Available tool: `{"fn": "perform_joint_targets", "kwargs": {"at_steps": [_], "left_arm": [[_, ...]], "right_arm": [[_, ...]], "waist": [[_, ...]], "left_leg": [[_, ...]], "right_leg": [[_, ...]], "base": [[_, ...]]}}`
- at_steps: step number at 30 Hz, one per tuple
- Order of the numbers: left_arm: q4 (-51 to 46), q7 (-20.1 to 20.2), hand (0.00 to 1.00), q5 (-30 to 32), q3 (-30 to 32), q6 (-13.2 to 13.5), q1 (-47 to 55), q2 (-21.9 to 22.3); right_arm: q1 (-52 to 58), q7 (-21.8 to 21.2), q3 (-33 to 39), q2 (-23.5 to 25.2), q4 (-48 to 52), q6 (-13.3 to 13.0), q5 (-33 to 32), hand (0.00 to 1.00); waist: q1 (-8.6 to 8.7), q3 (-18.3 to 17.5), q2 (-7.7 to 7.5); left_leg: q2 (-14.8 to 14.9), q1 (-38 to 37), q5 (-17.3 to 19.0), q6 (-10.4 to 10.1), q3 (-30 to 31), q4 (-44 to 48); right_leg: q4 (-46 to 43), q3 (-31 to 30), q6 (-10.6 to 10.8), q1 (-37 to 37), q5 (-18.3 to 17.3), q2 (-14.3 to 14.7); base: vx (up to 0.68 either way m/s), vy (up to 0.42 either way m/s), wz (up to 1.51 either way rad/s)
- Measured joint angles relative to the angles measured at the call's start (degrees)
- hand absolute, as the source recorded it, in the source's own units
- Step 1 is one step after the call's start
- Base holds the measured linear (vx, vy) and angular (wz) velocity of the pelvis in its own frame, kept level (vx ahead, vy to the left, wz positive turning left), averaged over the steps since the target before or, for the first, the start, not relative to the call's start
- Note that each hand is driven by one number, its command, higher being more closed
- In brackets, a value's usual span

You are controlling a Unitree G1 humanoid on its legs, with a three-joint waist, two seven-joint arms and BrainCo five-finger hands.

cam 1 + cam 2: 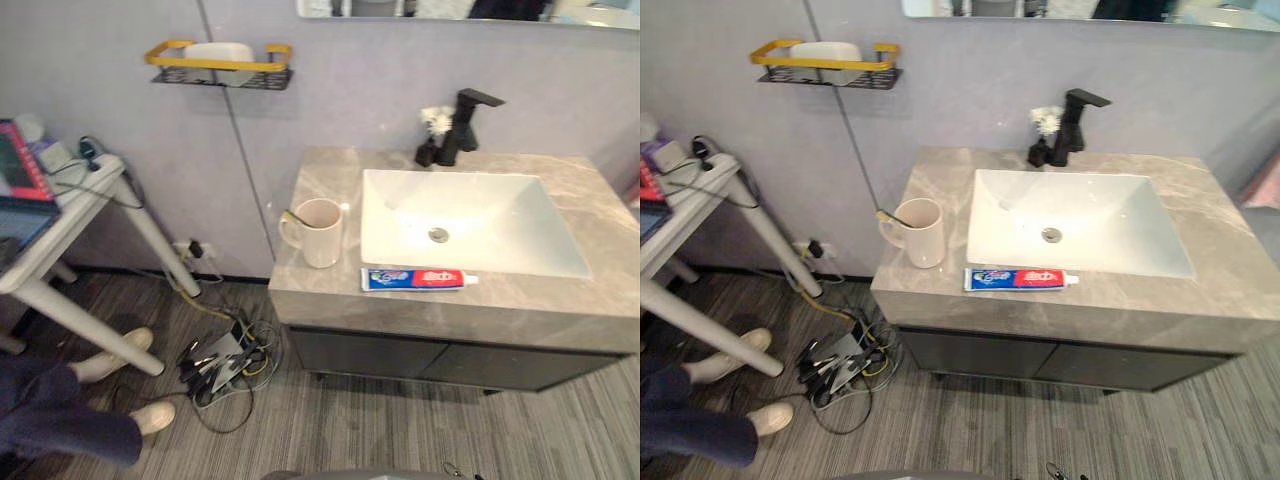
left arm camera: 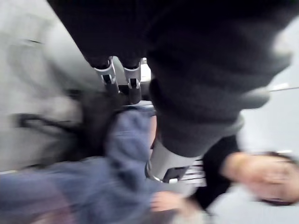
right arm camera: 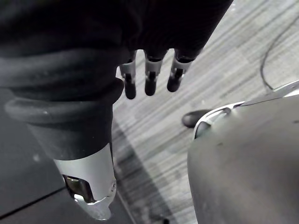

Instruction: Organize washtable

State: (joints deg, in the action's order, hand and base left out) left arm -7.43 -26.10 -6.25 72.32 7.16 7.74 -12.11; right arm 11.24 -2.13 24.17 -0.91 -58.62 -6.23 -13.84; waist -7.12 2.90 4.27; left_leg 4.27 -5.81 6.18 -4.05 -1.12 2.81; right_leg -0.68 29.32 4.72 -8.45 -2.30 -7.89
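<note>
2 hands hung, fingers straight and slack, gripping nothing: left hand (image 2: 108, 74) before a blurred person (image 2: 93, 196), right hand (image 3: 150, 77) above floor (image 3: 224, 60). I saw toothpaste (image 1: 415, 279) on washtable (image 1: 560, 300) just before basin (image 1: 470, 225), mug (image 1: 318, 232) left of basin.

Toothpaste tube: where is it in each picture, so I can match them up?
Left eye view: toothpaste tube lies on the counter, between the sink and the front edge, right of the mug.
Right eye view: toothpaste tube, same spot before the sink.
Left wrist view: left hand facing a person instead.
Right wrist view: right hand above the floor instead.
Shared landmark: the mug.
</note>
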Motion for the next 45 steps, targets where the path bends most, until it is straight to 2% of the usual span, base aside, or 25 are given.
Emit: {"fn": "perform_joint_targets", "kwargs": {"at_steps": [2, 3, 5, 6, 7, 8, 9, 10, 12, 14, 15, 17, 18, 22, 25, 28, 29, 32, 38, 43, 45], "left_arm": [[-12.19, -3.19, 0.00, 3.96, -4.37, 0.08, -2.52, -0.10], [-15.19, -3.23, 0.00, 5.07, -6.09, 0.13, -2.79, -0.19], [-25.47, -3.29, 0.00, 7.84, -14.51, 0.96, -3.22, -1.50], [-27.57, -2.90, 0.00, 8.52, -16.98, 1.17, -3.79, -2.11], [-31.09, -2.49, 0.00, 9.29, -22.92, 1.87, -5.32, -3.65], [-33.74, -1.06, 0.00, 9.28, -29.47, 2.58, -7.27, -5.33], [-34.66, 0.39, 0.00, 9.17, -33.06, 3.09, -8.39, -6.21], [-35.56, 2.70, 0.00, 9.17, -40.35, 3.82, -11.00, -7.83], [-35.77, 5.91, 0.00, 8.69, -51.66, 4.66, -16.80, -10.42], [-35.65, 8.27, 0.00, 7.02, -59.09, 4.74, -21.38, -12.07], [-33.64, 10.70, 0.00, 6.09, -66.79, 5.55, -26.36, -13.24], [-28.44, 13.91, 0.00, 3.41, -75.66, 6.57, -32.57, -13.42], [-24.11, 15.60, 0.00, 1.63, -81.14, 6.52, -36.44, -13.35], [-13.24, 21.34, 0.00, -0.37, -95.62, 4.36, -42.80, -11.99], [-10.73, 25.46, 0.00, -0.37, -102.21, 3.84, -43.04, -10.61], [-9.29, 29.03, 0.00, -0.40, -106.43, 3.20, -43.01, -10.39], [-8.53, 30.19, 0.00, -0.41, -108.13, 3.09, -42.95, -10.41], [-6.69, 33.28, 0.00, -0.56, -110.36, 2.13, -42.57, -10.42], [-2.92, 34.86, 0.00, -0.75, -110.42, 1.28, -42.36, -9.98], [4.18, 34.61, 0.00, 4.54, -110.19, 0.41, -40.10, -7.68], [8.20, 34.56, 0.00, 7.37, -110.09, -0.28, -39.64, -7.59]], "right_arm": [[-0.01, -0.45, -1.19, 0.03, 1.76, 0.12, 1.02, 0.00], [-0.05, -0.41, -1.29, -0.07, 1.83, 0.18, 1.07, 0.00], [-0.39, -0.42, -2.33, 0.10, 2.73, 0.35, 1.08, 0.00], [-0.73, -0.40, -2.57, 0.29, 3.12, 0.40, 1.08, 0.00], [-1.18, -0.43, -3.75, 0.51, 3.46, 0.42, 1.10, 0.00], [-1.83, -0.47, -5.02, 0.59, 3.46, 0.47, 1.22, 0.00], [-2.14, -0.51, -5.29, 0.59, 3.48, 0.52, 1.30, 0.00], [-2.48, -0.53, -6.45, 0.60, 3.55, 0.54, 1.68, 0.00], [-3.08, -0.55, -7.52, 0.54, 3.55, 0.60, 2.16, 0.00], [-3.24, -0.54, -8.34, 0.31, 3.51, 0.93, 2.18, 0.00], [-3.65, -0.56, -8.47, -0.04, 2.77, 1.36, 2.18, 0.00], [-4.90, -0.58, -8.43, -0.74, 0.30, 1.80, 2.13, 0.00], [-5.78, -0.59, -8.32, -1.44, -1.25, 1.94, 2.10, 0.00], [-7.70, -0.84, -8.09, -2.91, -4.98, 2.37, 2.04, 0.00], [-8.62, -1.59, -7.82, -3.83, -6.67, 2.43, 2.04, 0.00], [-8.33, -1.61, -7.26, -5.42, -8.73, 2.57, 2.04, 0.00], [-8.36, -1.62, -7.25, -5.69, -9.75, 2.62, 2.05, 0.00], [-7.71, -1.63, -7.24, -5.99, -10.29, 2.67, 1.66, 0.00], [-7.71, -1.74, -8.52, -6.46, -10.34, 2.59, 1.59, 0.00], [-9.28, -1.99, -8.56, -6.55, -10.17, 2.62, 1.72, 0.00], [-9.87, -1.99, -8.56, -6.26, -9.46, 2.60, 2.12, 0.00]], "waist": [[-0.01, -0.78, 0.63], [-0.16, -1.00, 0.69], [-0.20, -1.87, 0.75], [-0.26, -1.87, 0.75], [-0.33, -1.88, 0.73], [-0.18, -1.89, 0.74], [0.03, -1.92, 0.78], [0.16, -2.06, 0.91], [0.74, -2.36, 1.03], [1.39, -2.50, 1.03], [1.66, -2.99, 1.14], [1.82, -3.62, 1.54], [2.38, -3.84, 1.87], [3.96, -4.24, 2.65], [5.22, -4.14, 2.97], [5.49, -3.97, 3.69], [6.12, -3.86, 3.53], [6.46, -3.70, 3.30], [6.98, -3.09, 2.45], [8.47, -0.67, 2.08], [9.64, 0.08, 1.93]], "left_leg": [[-0.70, 0.26, -0.07, 0.16, 2.73, 0.44], [-0.81, 0.30, -0.13, 0.25, 3.08, 0.54], [-1.15, 1.20, -0.17, 0.32, 4.90, 1.45], [-1.15, 1.27, -0.27, 0.46, 5.25, 1.51], [-1.13, 1.36, -0.40, 0.62, 5.52, 1.59], [-1.10, 1.36, -0.43, 0.66, 5.58, 1.72], [-1.09, 1.36, -0.43, 0.66, 5.58, 1.76], [-1.13, 1.35, -0.43, 0.68, 5.55, 1.85], [-1.20, 1.31, -0.54, 0.85, 5.41, 2.03], [-1.25, 1.12, -0.69, 1.04, 5.35, 2.06], [-1.24, 1.24, -0.75, 0.96, 5.15, 1.97], [-1.21, 1.15, -1.14, 0.81, 4.72, 1.50], [-1.24, 1.03, -1.41, 0.83, 4.74, 1.24], [-1.38, 0.43, -2.70, 0.52, 5.42, 1.19], [-1.07, 0.36, -2.97, 0.49, 5.75, 1.17], [-0.45, -0.30, -3.17, 0.16, 5.76, 1.10], [-0.22, -0.28, -3.33, -0.10, 5.82, 1.02], [0.68, -0.38, -3.32, -0.11, 5.74, 0.57], [1.51, 0.03, -3.31, -0.13, 5.83, -0.43], [1.68, -0.56, -3.23, -0.22, 5.75, -2.01], [1.77, -0.04, -3.21, -0.24, 5.70, -3.10]], "right_leg": [[-0.19, 2.65, 0.57, -1.53, -0.44, -0.65], [-0.21, 3.19, 0.67, -1.81, -0.51, -0.78], [-0.29, 5.09, 0.76, -2.41, -0.67, -1.10], [-0.35, 5.30, 0.74, -2.48, -0.68, -1.17], [-0.53, 5.41, 0.71, -2.47, -0.70, -1.18], [-0.87, 5.39, 0.65, -2.47, -0.74, -1.18], [-1.12, 5.35, 0.59, -2.42, -0.80, -1.18], [-1.36, 5.24, 0.55, -2.37, -0.84, -1.16], [-1.71, 5.01, 0.55, -2.18, -0.84, -1.23], [-1.88, 4.87, 0.55, -2.16, -0.83, -1.29], [-1.96, 4.47, 0.57, -1.78, -0.83, -1.30], [-2.00, 3.60, 0.60, -1.23, -0.78, -1.25], [-2.00, 3.52, 0.61, -1.21, -0.75, -1.24], [-1.64, 2.27, 0.36, -1.24, -0.57, -1.18], [-1.13, 1.40, 0.18, -1.31, -0.58, -0.66], [-1.05, 0.12, -0.28, -1.32, -0.76, -0.05], [-1.05, 0.12, -0.51, -1.28, -0.88, 0.19], [-0.98, -0.84, -1.11, -0.68, -0.89, 1.13], [-1.20, -1.38, -1.82, 0.55, -1.10, 1.83], [-0.58, -2.77, -2.12, 1.12, -0.56, 2.34], [0.69, -3.04, -2.06, 1.79, 0.60, 2.69]], "base": [[-0.05, 0.013, 0.59], [-0.04, 0.011, 0.53], [-0.05, 0.012, 0.43], [-0.05, 0.011, 0.25], [-0.06, 0.009, 0.09], [-0.07, 0.005, 0.03], [-0.08, 0.002, -0.03], [-0.07, 0.004, -0.04], [-0.05, 0.010, -0.04], [-0.01, 0.007, -0.03], [-0.02, 0.013, -0.09], [-0.01, 0.010, -0.14], [0.00, 0.003, -0.06], [0.01, -0.011, -0.12], [-0.03, -0.060, -0.19], [-0.01, -0.047, -0.20], [-0.02, -0.054, -0.04], [-0.03, -0.051, -0.14], [-0.01, -0.015, -0.05], [-0.03, 0.014, -0.07], [-0.01, 0.022, -0.08]]}}
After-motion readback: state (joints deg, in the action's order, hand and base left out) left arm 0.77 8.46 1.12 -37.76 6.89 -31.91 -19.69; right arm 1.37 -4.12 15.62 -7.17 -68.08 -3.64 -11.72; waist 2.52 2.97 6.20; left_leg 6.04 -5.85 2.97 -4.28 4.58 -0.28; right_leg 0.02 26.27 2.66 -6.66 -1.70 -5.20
